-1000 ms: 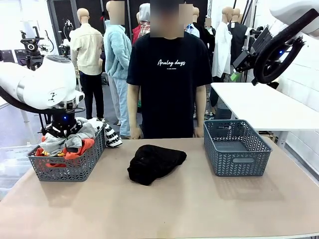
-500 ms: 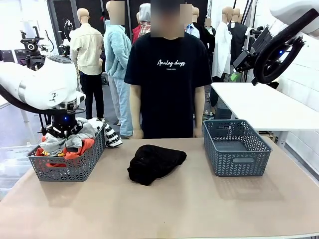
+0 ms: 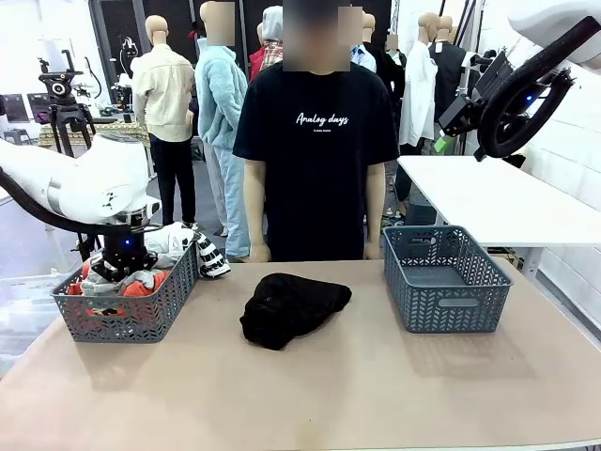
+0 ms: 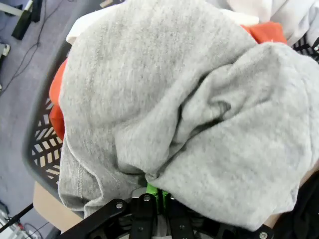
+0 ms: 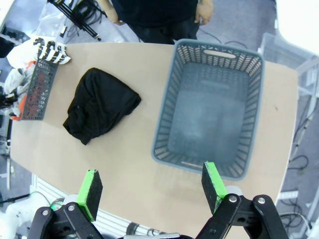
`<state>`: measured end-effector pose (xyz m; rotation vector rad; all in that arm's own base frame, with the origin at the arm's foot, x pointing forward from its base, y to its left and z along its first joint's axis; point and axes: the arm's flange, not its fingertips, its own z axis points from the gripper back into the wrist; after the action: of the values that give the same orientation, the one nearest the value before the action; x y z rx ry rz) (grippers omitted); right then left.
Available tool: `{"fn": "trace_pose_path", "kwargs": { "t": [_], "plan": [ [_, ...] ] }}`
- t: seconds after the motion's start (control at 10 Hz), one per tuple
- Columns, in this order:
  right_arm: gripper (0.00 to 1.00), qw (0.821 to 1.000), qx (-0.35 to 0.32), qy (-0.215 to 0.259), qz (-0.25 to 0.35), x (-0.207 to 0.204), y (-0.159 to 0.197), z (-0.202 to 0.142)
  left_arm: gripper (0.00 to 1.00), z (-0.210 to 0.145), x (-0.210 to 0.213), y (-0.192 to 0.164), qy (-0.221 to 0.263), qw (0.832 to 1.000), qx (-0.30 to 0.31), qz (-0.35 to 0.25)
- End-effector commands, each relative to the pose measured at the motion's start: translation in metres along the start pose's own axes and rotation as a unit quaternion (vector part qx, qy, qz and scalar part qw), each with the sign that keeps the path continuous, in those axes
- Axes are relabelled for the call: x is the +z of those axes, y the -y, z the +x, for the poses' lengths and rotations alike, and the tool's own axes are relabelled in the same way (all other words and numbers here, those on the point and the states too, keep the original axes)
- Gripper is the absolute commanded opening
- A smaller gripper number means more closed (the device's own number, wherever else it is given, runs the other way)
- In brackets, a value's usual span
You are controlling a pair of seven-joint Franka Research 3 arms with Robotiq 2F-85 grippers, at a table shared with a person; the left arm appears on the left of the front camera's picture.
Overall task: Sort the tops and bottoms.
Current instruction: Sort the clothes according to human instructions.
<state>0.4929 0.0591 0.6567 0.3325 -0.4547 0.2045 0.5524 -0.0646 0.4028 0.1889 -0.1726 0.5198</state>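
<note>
Left tool (image 3: 123,268) sits down in the left basket (image 3: 127,315) at the table's (image 3: 376,395) left edge. Its jaws are closed on a fold of the grey shirt (image 4: 199,124) (orange shirt (image 4: 266,31) beneath it). Right tool (image 5: 152,183) hangs high above the table, jaws wide apart, holding nothing. Black garment (image 3: 291,308) lies at the table's centre, with the right basket (image 3: 441,315) near the right edge.

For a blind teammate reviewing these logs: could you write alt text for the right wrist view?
The open right gripper hangs over the table, above an empty grey basket. A black garment lies beside it, with a second basket of clothes beyond.
</note>
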Motion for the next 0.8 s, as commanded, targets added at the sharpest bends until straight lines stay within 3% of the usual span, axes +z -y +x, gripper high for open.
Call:
{"fn": "trace_pose_path", "kwargs": {
  "t": [0.0,0.5,0.7],
  "plan": [
    [1.0,1.0,-0.006,-0.009,-0.01,0.001,-0.003,0.002,0.03,0.005,0.007,-0.003,-0.004,1.0,0.0,0.008],
    [1.0,1.0,-0.006,-0.009,-0.01,0.001,-0.003,0.002,0.99,0.026,0.042,-0.018,0.017,1.0,0.011,-0.015],
    [1.0,1.0,-0.006,-0.009,-0.01,0.001,-0.003,0.002,1.0,0.03,0.052,-0.019,0.022,0.999,0.003,-0.023]
  ]
}}
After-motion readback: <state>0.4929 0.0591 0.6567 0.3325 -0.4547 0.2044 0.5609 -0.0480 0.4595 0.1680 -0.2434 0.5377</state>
